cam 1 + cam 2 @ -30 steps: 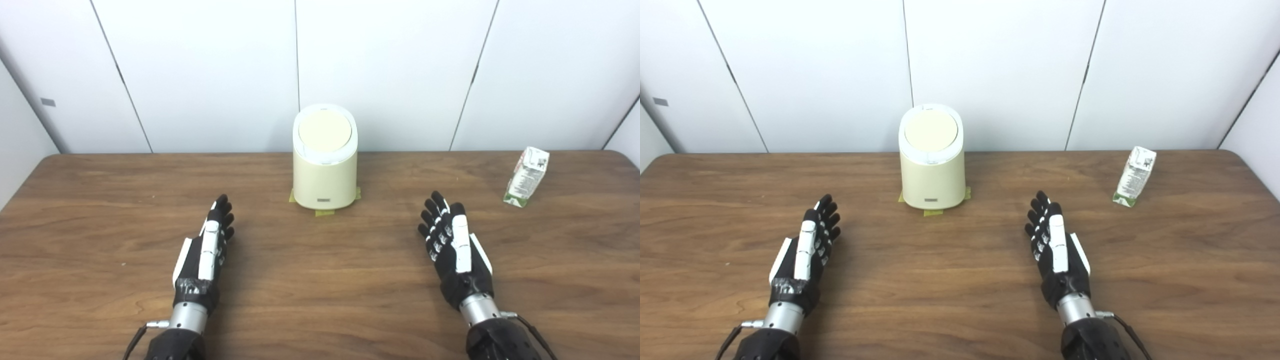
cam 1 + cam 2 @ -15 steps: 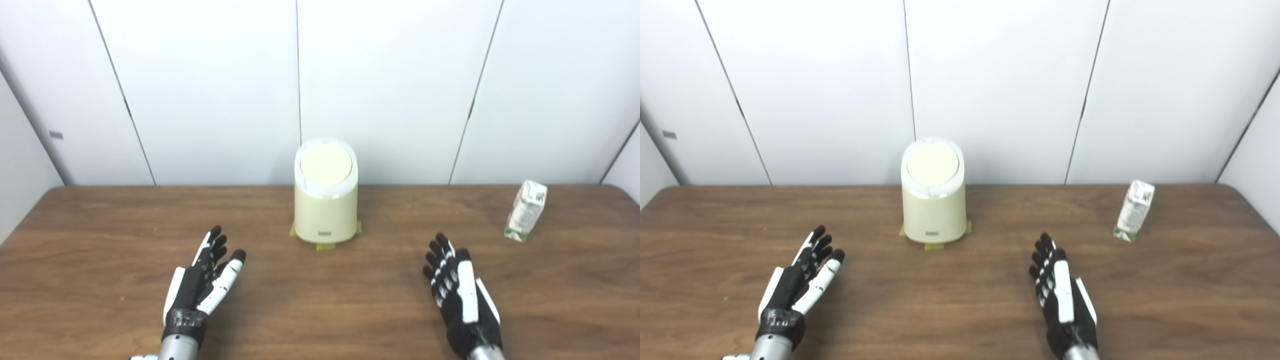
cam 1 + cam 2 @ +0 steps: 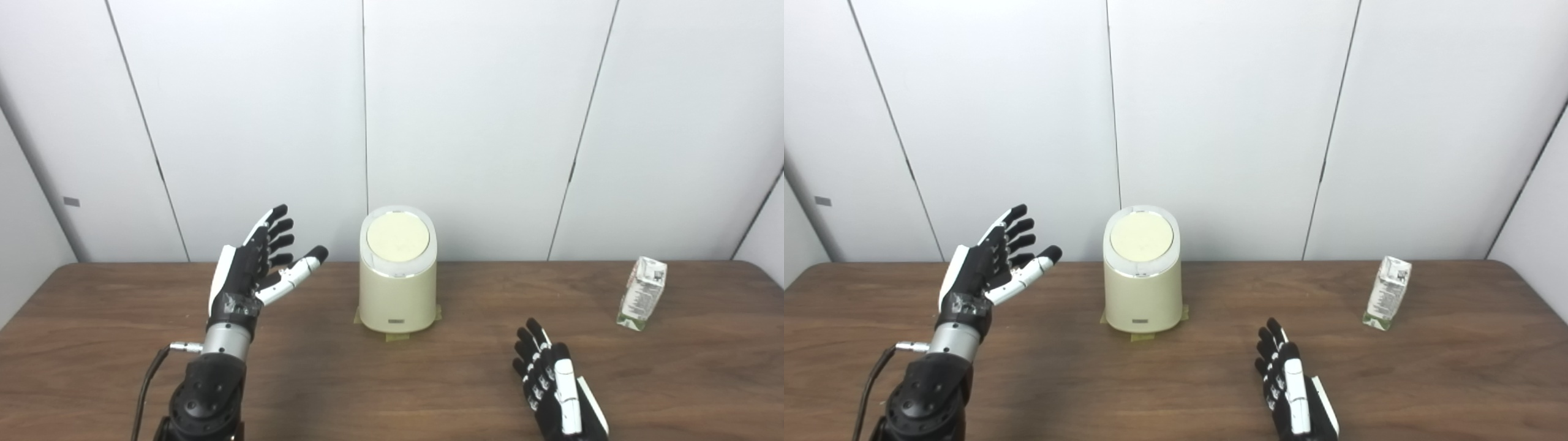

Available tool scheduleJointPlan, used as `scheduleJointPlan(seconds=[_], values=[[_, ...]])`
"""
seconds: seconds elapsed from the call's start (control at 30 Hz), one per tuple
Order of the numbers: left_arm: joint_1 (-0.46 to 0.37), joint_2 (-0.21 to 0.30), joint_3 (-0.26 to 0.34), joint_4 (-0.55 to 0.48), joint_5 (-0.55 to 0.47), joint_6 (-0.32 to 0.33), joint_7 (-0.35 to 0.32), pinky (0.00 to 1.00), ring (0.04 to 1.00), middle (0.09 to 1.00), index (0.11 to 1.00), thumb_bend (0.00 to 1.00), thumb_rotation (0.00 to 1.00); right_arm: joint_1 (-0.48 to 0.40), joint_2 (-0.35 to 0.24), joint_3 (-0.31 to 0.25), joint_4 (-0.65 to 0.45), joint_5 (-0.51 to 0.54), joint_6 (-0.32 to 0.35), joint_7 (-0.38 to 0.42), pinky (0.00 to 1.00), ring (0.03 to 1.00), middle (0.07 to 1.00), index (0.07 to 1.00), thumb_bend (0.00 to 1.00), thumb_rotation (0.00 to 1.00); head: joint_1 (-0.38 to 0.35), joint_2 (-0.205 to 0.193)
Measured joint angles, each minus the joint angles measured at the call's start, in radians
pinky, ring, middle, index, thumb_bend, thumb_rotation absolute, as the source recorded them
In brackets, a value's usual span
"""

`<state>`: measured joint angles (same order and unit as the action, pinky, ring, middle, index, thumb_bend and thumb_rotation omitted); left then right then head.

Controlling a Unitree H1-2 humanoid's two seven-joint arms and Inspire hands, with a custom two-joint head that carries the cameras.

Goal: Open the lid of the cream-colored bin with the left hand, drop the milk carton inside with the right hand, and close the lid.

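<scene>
Hidden or cut off: the right hand (image 3: 560, 392) lies low at the bottom edge, its wrist and arm out of frame; fingers extended and apart, holding nothing. Print on the milk carton (image 3: 641, 293) is too small to read. The label plate low on the bin's front is also illegible.

Bin (image 3: 398, 272): cream-coloured, cylindrical, upright at the centre rear of the wooden surface (image 3: 392, 380), close to the white panelled wall (image 3: 478, 122). Round lid (image 3: 397, 236) shut, tilted toward the camera inside a white rim. Yellow tape tabs (image 3: 395, 336) show under its base.

Milk carton: white with green at the foot, standing slightly tilted at the far right, well apart from the bin and from both hands.

Left hand (image 3: 254, 272): raised above the surface, left of the bin and apart from it, fingers spread, thumb pointing toward the bin, empty.

Open room: bare wood between the bin and each hand, and between the right hand and the carton. The surface's rear edge meets the wall just behind the bin.
</scene>
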<state>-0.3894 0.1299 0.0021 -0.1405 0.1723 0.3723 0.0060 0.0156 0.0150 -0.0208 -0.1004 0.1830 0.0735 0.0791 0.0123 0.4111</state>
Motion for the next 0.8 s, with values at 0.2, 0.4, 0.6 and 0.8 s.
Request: scheduleJointPlan(seconds=[0.2, 0.4, 0.6, 0.8], values=[[-0.147, 0.052, -0.107, 0.142, 0.093, 0.003, -0.026, 0.77, 0.869, 0.897, 0.927, 0.83, 0.31, -0.001, 0.0, 0.0, 0.007, -0.01, -0.005, 0.0, 1.0, 0.999, 0.985, 0.983, 0.57, 1.0, 0.003, -0.002], [-0.307, 0.07, -0.201, 0.323, 0.18, -0.001, -0.06, 0.73, 0.863, 0.905, 0.923, 0.83, 0.31, -0.009, 0.004, 0.008, 0.012, -0.02, -0.006, 0.0, 0.98, 0.983, 0.968, 0.963, 0.57, 1.0, 0.006, 0.002], [-0.398, 0.068, -0.246, 0.516, 0.221, -0.016, -0.058, 0.68, 0.865, 0.908, 0.914, 0.87, 0.28, -0.013, 0.008, 0.008, 0.016, -0.039, -0.007, -0.007, 0.98, 0.971, 0.959, 0.965, 0.57, 1.0, 0.0, 0.002], [-0.463, 0.048, -0.265, 0.629, 0.249, -0.033, -0.046, 0.71, 0.883, 0.909, 0.913, 0.88, 0.24, -0.017, 0.012, 0.009, 0.019, -0.052, -0.008, -0.011, 0.97, 0.966, 0.958, 0.967, 0.59, 1.0, -0.005, 0.006]])
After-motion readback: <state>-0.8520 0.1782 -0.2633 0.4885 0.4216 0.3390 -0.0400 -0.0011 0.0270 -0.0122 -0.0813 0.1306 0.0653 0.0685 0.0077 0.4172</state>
